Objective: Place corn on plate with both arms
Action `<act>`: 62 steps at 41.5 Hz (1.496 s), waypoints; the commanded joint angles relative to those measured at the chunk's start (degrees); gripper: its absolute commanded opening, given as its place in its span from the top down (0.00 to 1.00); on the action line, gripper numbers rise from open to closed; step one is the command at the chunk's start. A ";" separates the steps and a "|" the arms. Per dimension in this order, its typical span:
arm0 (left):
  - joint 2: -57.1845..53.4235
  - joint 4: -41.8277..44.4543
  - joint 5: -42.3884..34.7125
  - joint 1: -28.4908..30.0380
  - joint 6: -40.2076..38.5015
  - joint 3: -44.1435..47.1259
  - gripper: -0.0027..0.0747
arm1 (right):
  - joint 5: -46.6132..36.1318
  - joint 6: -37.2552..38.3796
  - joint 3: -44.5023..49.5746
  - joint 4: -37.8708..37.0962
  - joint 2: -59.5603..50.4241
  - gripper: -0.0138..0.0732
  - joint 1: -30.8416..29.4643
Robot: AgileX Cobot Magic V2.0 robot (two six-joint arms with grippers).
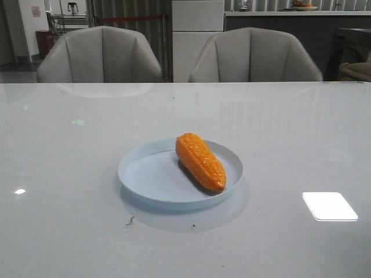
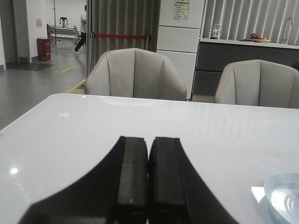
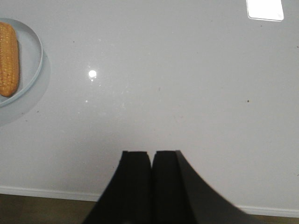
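Note:
The orange corn (image 1: 200,161) lies inside the pale blue plate (image 1: 145,174) in the middle of the white table, its tapered end toward the front right. In the right wrist view the corn (image 3: 8,58) and the plate rim (image 3: 38,65) show at the edge, far from my right gripper (image 3: 152,156), which is shut and empty over the table's near edge. My left gripper (image 2: 148,142) is shut and empty above the table; a bit of the plate (image 2: 282,196) shows off to its side. Neither gripper appears in the front view.
Two grey chairs (image 1: 98,55) (image 1: 255,57) stand behind the table's far edge. A bright light reflection (image 1: 329,206) lies on the table at the front right. The table's near edge (image 3: 46,192) runs just under my right gripper.

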 commanded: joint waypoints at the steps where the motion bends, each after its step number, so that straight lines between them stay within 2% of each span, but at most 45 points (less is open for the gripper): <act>1: -0.88 -0.16 -4.60 0.15 -0.24 2.19 0.84 | -6.38 -0.46 3.21 0.34 -5.71 0.78 -0.34; 6: -0.88 -0.16 -4.60 0.15 -0.24 2.19 0.84 | -11.85 -0.46 9.71 0.76 -13.68 0.78 -0.34; 21: -0.88 -0.16 -4.60 0.15 -0.24 2.19 0.84 | -35.66 -0.46 26.63 1.74 -33.87 0.78 -0.34; 31: -0.88 -0.16 -4.60 0.15 -0.24 2.19 0.84 | -56.23 -0.46 40.50 12.31 -34.13 0.78 1.72; 33: -0.88 -0.16 -4.60 0.15 -0.24 2.19 0.84 | -53.09 -0.46 40.04 12.76 -34.13 0.78 2.43; 41: -0.88 -0.16 -4.60 0.15 -0.24 2.19 0.84 | -49.11 -0.46 40.13 12.76 -34.13 0.78 3.14; 62: -0.88 -0.16 -4.60 0.15 -0.24 2.19 0.84 | -47.84 -0.51 40.13 12.71 -34.13 0.78 3.14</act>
